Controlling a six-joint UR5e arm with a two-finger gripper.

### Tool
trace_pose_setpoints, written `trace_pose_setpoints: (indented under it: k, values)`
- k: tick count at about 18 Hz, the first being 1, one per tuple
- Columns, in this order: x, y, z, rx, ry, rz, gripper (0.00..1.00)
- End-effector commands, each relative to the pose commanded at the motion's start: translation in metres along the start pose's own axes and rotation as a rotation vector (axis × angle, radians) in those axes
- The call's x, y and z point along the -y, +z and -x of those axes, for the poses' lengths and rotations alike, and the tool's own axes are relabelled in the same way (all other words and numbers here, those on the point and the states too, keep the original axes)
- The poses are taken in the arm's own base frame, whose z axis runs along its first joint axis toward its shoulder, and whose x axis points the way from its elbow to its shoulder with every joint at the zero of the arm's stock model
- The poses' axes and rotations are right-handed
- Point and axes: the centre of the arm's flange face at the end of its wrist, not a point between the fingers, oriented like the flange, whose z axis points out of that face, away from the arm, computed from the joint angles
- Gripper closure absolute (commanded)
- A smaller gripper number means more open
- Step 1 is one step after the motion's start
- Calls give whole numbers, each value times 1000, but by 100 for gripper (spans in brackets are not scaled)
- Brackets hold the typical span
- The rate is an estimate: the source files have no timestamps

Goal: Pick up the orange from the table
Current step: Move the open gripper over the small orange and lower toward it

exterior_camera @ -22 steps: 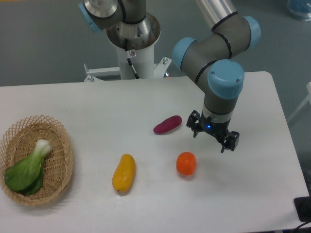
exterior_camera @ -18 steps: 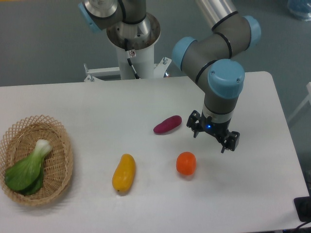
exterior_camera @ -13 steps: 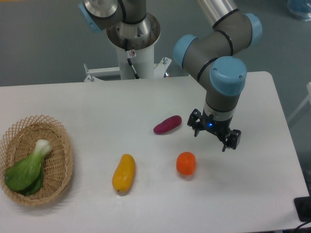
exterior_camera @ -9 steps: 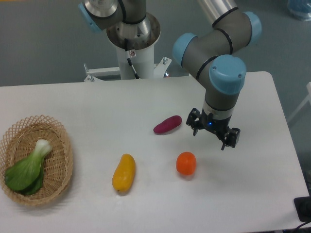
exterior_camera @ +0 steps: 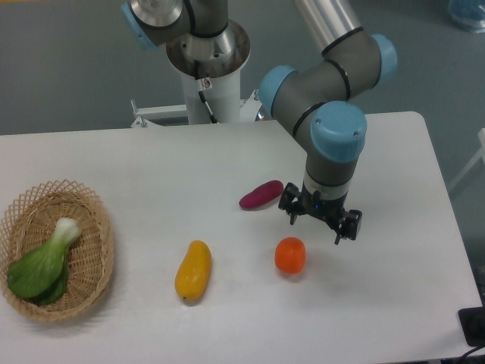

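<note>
Hovering open, claw point(exterior_camera: 318, 221) just above-right of orange point(exterior_camera: 290, 255); purple sweet potato point(exterior_camera: 261, 194) nearby, yellow fruit point(exterior_camera: 193, 269) further left.

The gripper point(exterior_camera: 316, 224) is shifted toward the left edge of the table point(exterior_camera: 136, 174) compared with a second ago, and slightly toward the front edge. It is now brought closer to the orange point(exterior_camera: 290, 255), above and just right of it.
</note>
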Motion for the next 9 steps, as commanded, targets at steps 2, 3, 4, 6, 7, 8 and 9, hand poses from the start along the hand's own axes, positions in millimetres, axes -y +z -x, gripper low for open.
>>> trace_pose_setpoints:
  k: [2,3,4,6,7,8,9]
  values:
    - [-3,11,-8,-16,4,10,0]
    - [-3,10,-8,-8,3,5,0]
    - [-2,11,-8,-8,3,5,0]
    - [-2,15,-8,-11,-14,6,0]
    - [-2,18,-8,-16,-28,8,0]
    - [-1,20,-11,-20,-38,10,0]
    - [5,21,-14,-18,-44,10,0]
